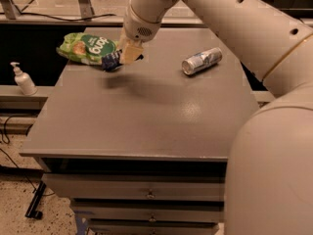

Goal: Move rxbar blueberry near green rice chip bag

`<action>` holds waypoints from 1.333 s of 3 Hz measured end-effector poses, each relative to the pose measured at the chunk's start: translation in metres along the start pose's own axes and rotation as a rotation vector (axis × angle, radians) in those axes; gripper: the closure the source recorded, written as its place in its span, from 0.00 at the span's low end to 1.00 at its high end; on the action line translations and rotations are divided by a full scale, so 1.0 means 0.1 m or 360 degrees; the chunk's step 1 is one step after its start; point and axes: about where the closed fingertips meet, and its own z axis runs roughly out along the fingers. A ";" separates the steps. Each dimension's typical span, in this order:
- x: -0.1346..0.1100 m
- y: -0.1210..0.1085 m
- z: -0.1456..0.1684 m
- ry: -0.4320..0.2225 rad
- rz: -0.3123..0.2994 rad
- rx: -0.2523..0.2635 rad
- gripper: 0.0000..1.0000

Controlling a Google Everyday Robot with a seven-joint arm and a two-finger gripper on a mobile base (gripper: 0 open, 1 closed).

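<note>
The green rice chip bag [86, 47] lies at the table's far left corner. My gripper [126, 56] hangs just right of the bag, a little above the tabletop. It is shut on the rxbar blueberry [111, 61], a dark navy-blue wrapper that sticks out to the left of the tan fingers [130, 52]. The bar's left end is right beside the bag's right edge. The bar's middle is hidden by the fingers.
A silver can [201, 60] lies on its side at the far right of the grey table [146, 116]. A white pump bottle [22, 80] stands on a ledge left of the table. Drawers sit below the front edge. My arm fills the right side.
</note>
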 end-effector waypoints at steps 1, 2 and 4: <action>0.05 -0.27 0.24 0.0035 -0.0045 -0.0015 1.00; 0.06 -0.39 0.43 0.0052 -0.0090 -0.0059 0.83; 0.21 -0.39 0.58 0.0069 -0.0105 -0.0123 0.36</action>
